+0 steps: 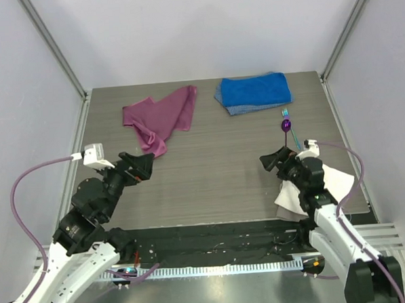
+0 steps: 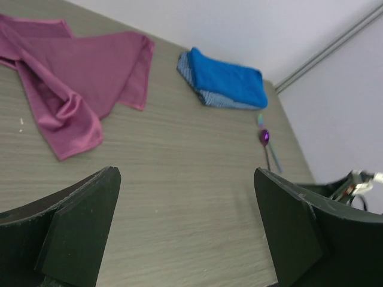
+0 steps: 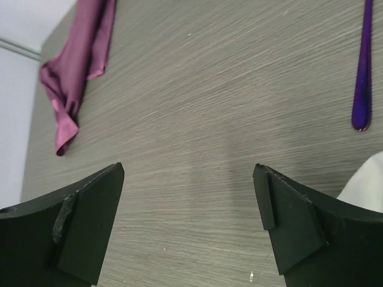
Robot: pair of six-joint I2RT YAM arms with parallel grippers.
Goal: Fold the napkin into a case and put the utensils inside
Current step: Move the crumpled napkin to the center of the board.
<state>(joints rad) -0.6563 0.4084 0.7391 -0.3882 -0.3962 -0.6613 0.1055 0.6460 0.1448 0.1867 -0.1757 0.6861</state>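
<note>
We're keeping L gripper point(image 2: 185, 179) apart and empty. The thin magenta-purple fabric napkin point(image 2: 78, 78) is lying crumpled ahead-left of it. It's looking soft, light and slippery, so we're favouring a corner pinch. R gripper point(image 3: 188, 172) is likewise gaping, w/ the shiny purple spoon point(image 3: 362, 89) ahead-right.

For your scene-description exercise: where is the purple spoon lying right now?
In the top view, the spoon lies on the table's right side, just nearer than the blue towel, beside the teal fork and ahead of the right end effector.
</note>
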